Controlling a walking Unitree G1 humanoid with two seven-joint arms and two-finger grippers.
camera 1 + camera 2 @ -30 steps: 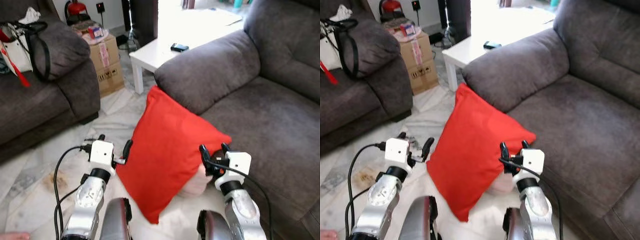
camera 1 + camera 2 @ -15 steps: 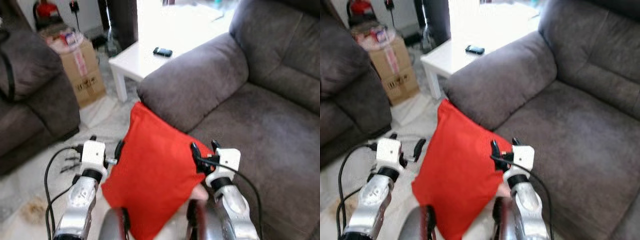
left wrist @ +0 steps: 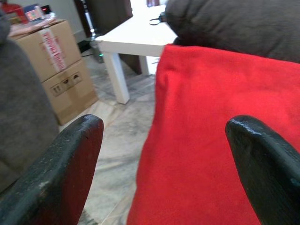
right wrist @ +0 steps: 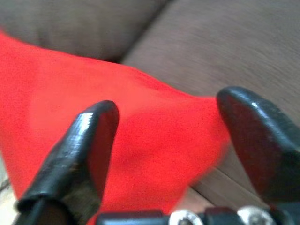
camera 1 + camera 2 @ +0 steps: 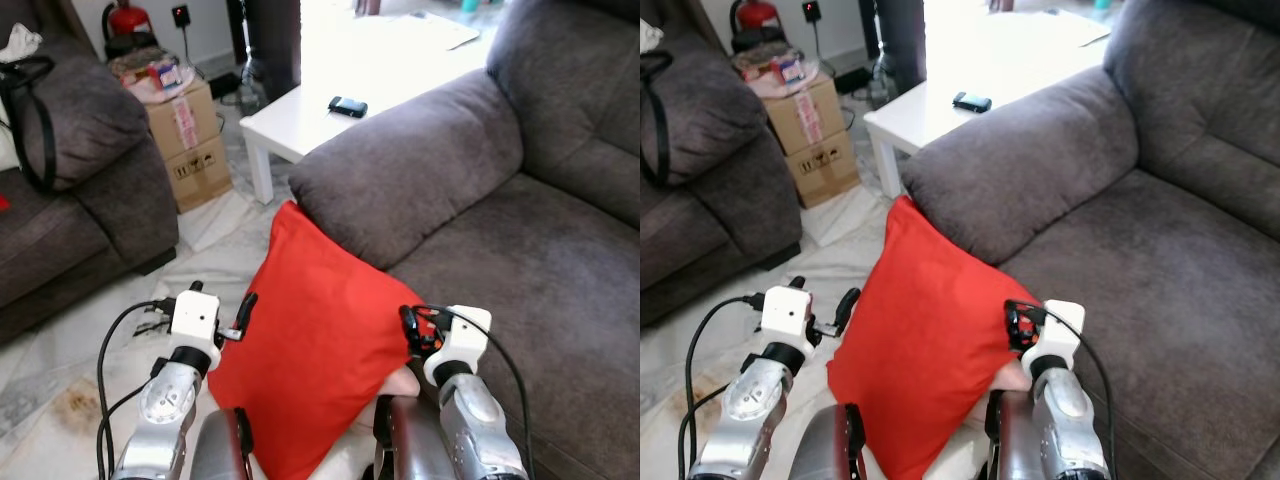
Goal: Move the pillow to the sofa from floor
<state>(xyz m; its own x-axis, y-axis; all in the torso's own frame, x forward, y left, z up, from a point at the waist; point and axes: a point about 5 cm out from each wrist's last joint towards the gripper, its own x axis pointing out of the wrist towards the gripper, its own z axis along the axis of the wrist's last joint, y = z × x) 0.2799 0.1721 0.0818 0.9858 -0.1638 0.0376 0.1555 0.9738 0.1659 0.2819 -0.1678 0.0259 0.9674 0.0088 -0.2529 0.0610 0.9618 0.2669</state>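
one red pillow (image 5: 320, 340) is seen standing on a corner on the marble floor (image 5: 90, 360), tilted and leaning against the front of the grey sofa (image 5: 520, 260), just below its armrest. it is judged light and soft, likely to sag or fold if pinched at one point only; the cloth looks matte, so little slipping is expected. a hold from both sides, at the two opposite edges near mid-height, is judged safest, with the pillow squeezed between the two grippers rather than nipped by one.

left gripper (image 5: 247, 305) is held at the pillow's left edge, fingers spread apart, one finger (image 3: 262, 164) over the red cloth and the other beside it above the floor; nothing is clamped. right gripper (image 5: 408, 328) is set at the pillow's right corner, fingers (image 4: 89, 140) parted, the red corner lying between them in the right wrist view; no squeeze is visible, so contact cannot be confirmed.

pillow look: square, plain bright red, no pattern, smooth cover with mild creases, seam along the edge, corners pointed.

nearby are noted a white low table (image 5: 310, 110) with a small dark object on it, a cardboard box (image 5: 195, 140) beside a second grey sofa (image 5: 70, 190), and a patch of something pale under the pillow's lower right edge, not identifiable.
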